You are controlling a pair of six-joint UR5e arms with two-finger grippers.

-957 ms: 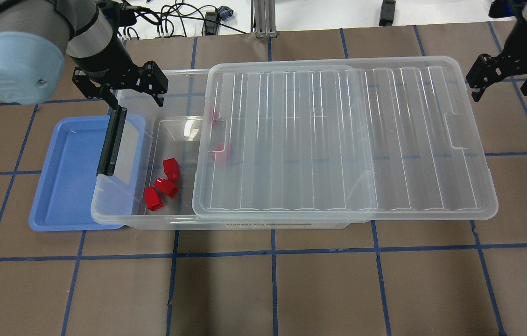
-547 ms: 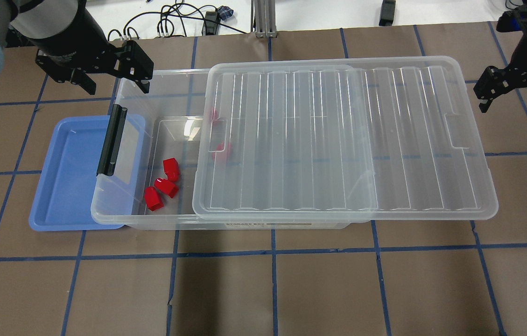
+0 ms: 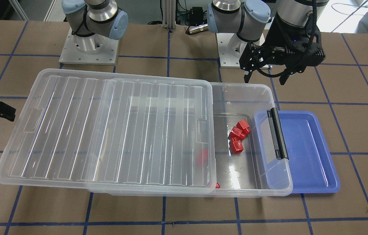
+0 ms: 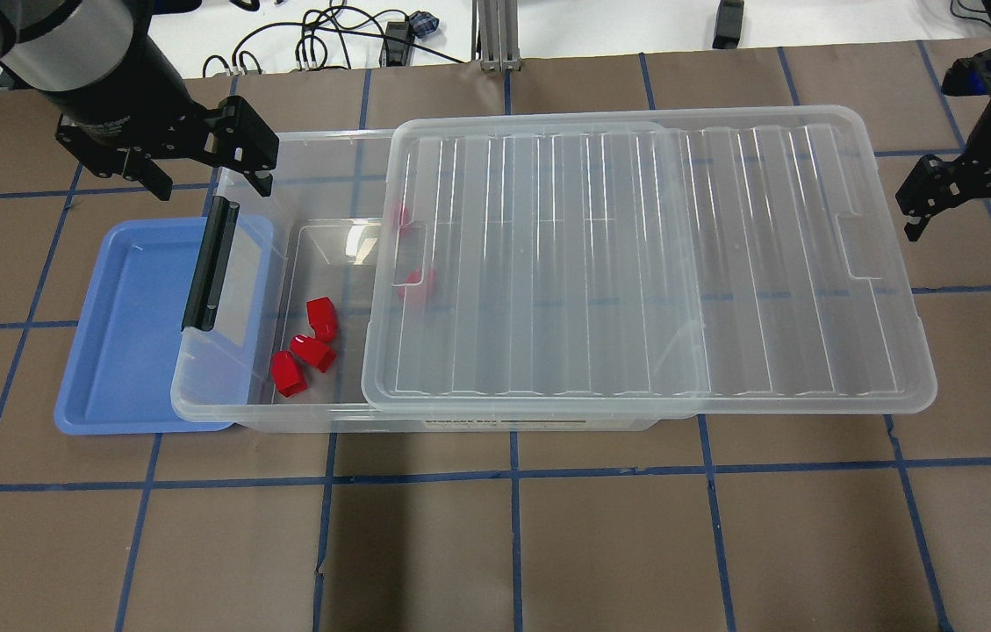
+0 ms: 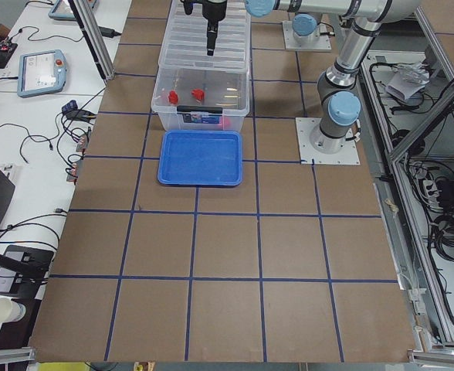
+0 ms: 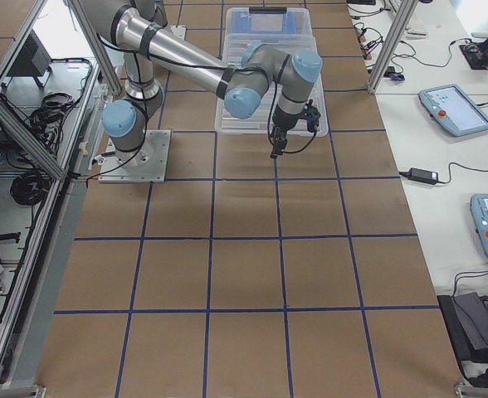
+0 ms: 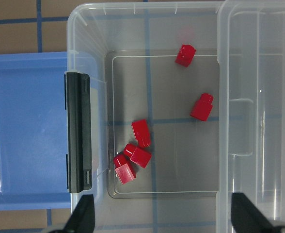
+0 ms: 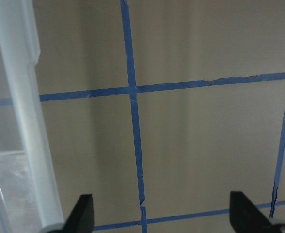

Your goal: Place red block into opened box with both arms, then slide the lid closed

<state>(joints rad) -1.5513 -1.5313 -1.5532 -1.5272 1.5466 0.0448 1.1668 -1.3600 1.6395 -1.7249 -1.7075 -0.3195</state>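
Several red blocks lie on the floor of the clear box, some in its uncovered left part and two under the lid's edge. The ribbed clear lid rests on the box, shifted right so that it overhangs the right end. A black bar runs along the box's left end. My left gripper hangs open and empty over the box's far left corner. My right gripper is open and empty beside the lid's right end, apart from it.
A shallow blue tray lies on the table with the box's left end over its right side. Cables and a metal post sit beyond the table's far edge. Blue tape lines grid the brown table.
The left gripper has drawn back leftward from the box's far left corner area. The right gripper has moved nearer along the lid's right end. Both stay open; blocks and lid have not moved.
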